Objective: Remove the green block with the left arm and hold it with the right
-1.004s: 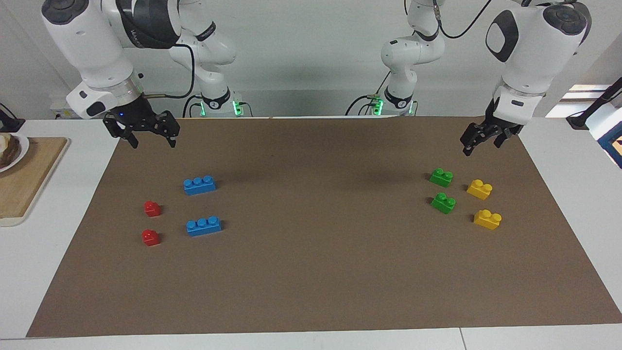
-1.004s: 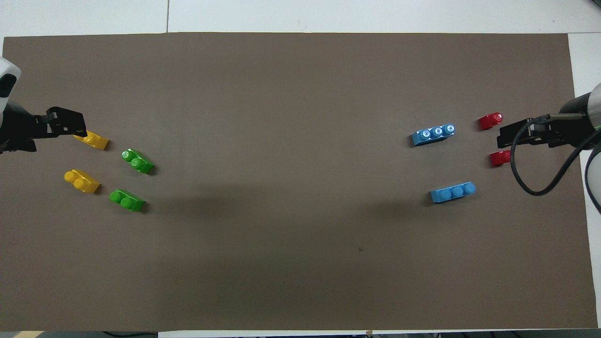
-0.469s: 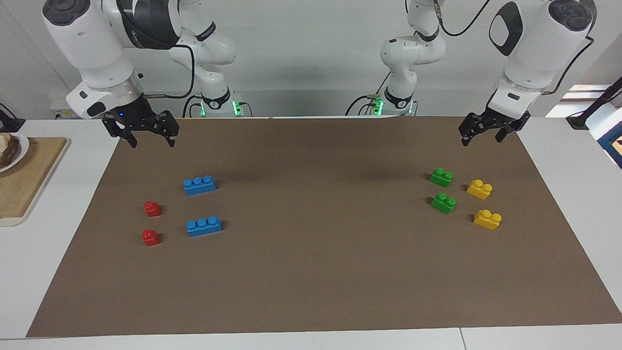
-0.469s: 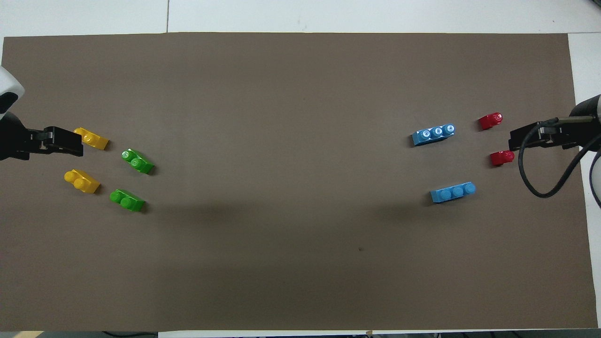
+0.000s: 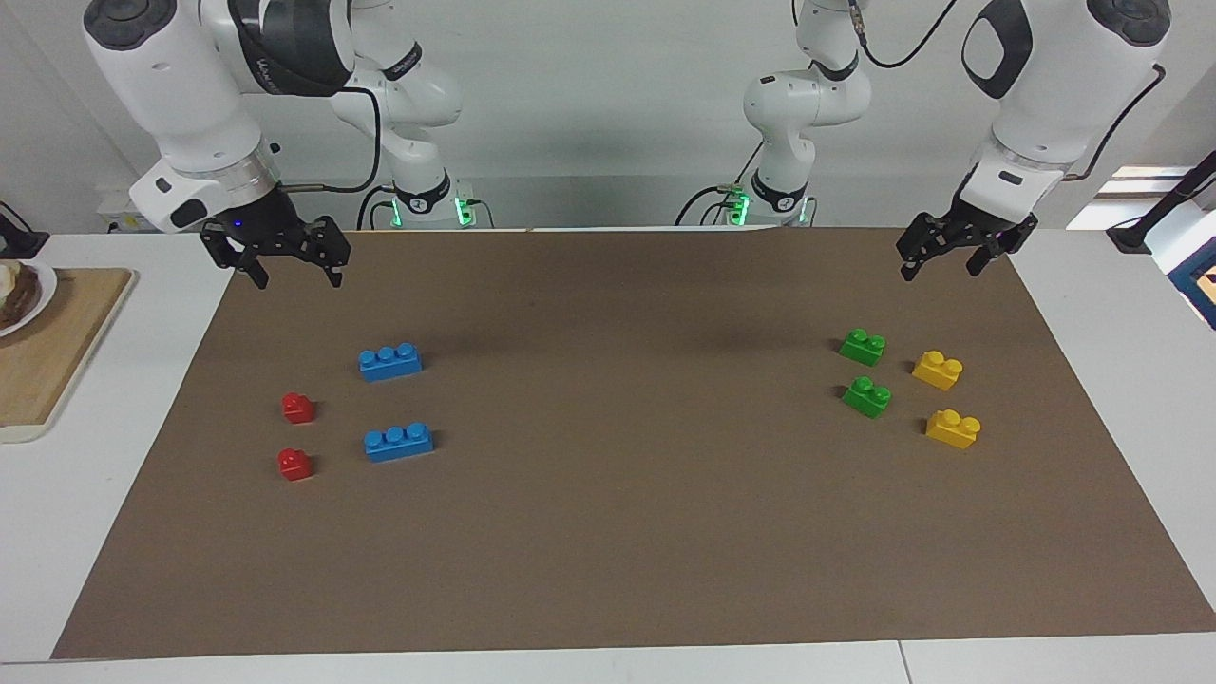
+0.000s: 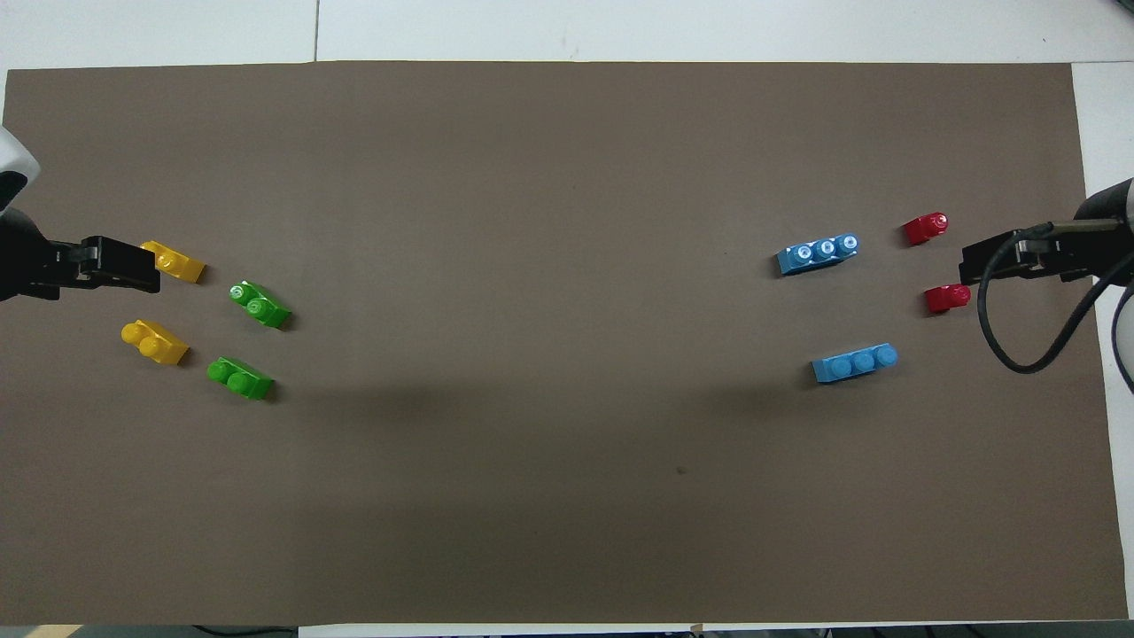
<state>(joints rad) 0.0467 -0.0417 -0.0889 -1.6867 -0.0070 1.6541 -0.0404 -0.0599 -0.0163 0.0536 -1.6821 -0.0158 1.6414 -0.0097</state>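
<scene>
Overhead, both hanging with fingers apart: left gripper (image 5: 939, 256) above the mat's edge near a yellow brick, right gripper (image 5: 295, 268) over bare mat near blue bricks (image 5: 390, 362).

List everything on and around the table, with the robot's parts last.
green blocks: two, bright green, on the mat at the left arm's end.
yellow bricks: two, yellow, beside the green blocks, closer to the mat's edge.
blue bricks: two, blue, three studs each, at the right arm's end.
red bricks: two, red, beside the blue bricks.
mat: one, brown, covering the table.
cutting board: one, wooden, off the mat.
left hand: open, empty, raised over the mat's edge.
right hand: open, empty, raised, waiting.
</scene>
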